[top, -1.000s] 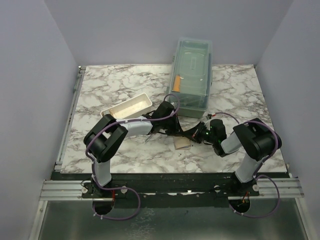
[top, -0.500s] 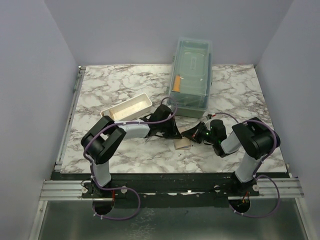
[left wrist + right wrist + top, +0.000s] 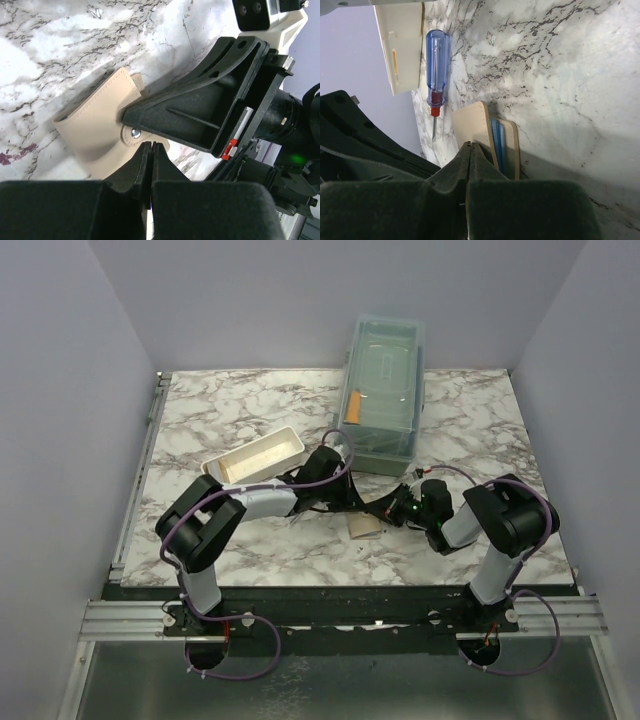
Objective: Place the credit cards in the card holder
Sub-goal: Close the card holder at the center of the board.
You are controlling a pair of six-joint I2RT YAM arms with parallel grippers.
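Note:
The card holder (image 3: 363, 529) is a small tan wallet lying on the marble between the two arms. In the left wrist view it (image 3: 95, 132) shows its stitched cover and a snap tab. In the right wrist view it (image 3: 475, 122) is edge-on, with blue lining showing. My right gripper (image 3: 386, 510) is shut, its tips (image 3: 470, 145) against the wallet's edge; it also shows in the left wrist view (image 3: 125, 116). My left gripper (image 3: 348, 500) is shut, just left of the wallet (image 3: 151, 146), with nothing showing between the fingers. No credit card is in view.
A white tray (image 3: 255, 457) stands behind the left arm. A large clear lidded box (image 3: 383, 395) at the back holds a short orange stick (image 3: 354, 403). A blue-and-red screwdriver (image 3: 437, 65) lies by the tray (image 3: 402, 45), close to the wallet.
My left gripper has barely moved and is still beside the wallet. The right arm and the wallet have stayed put.

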